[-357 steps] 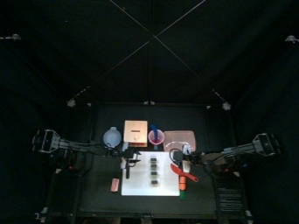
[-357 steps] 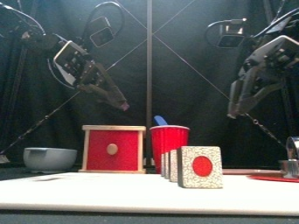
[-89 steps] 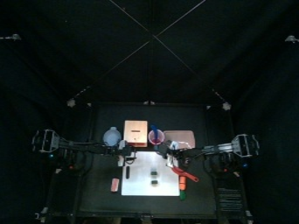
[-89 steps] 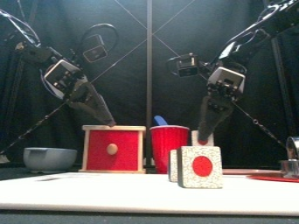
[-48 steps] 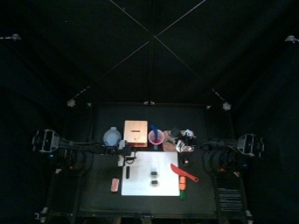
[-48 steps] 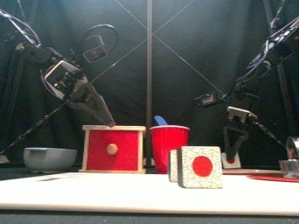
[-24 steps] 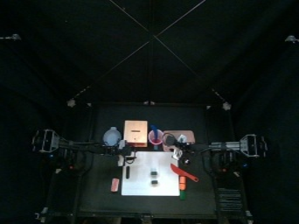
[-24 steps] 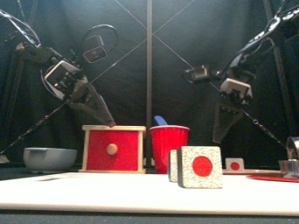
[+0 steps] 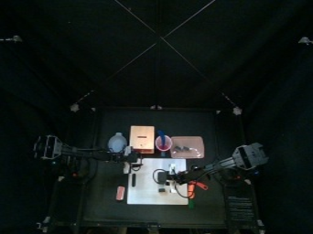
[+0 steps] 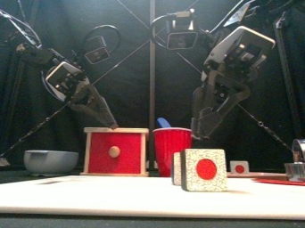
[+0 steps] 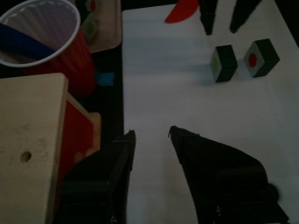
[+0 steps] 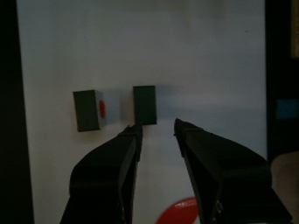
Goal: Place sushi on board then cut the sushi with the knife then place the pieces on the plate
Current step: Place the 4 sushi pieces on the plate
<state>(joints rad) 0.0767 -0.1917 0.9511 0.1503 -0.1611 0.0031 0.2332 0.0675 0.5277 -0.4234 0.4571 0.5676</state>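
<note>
Sushi pieces (image 10: 205, 170) stand on the white board (image 10: 95, 196) in the front view, right claw (image 10: 201, 133) above; overhead, its arm reaches over them; wrist views show it and the left claw (image 11: 149, 140) open, empty, so gripping one for the plate (image 9: 188, 146) seems next.

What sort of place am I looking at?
Likely a robot test booth: black curtains around a small table, the left claw and right claw poised above, toy sushi pieces on a white cutting board.
</note>
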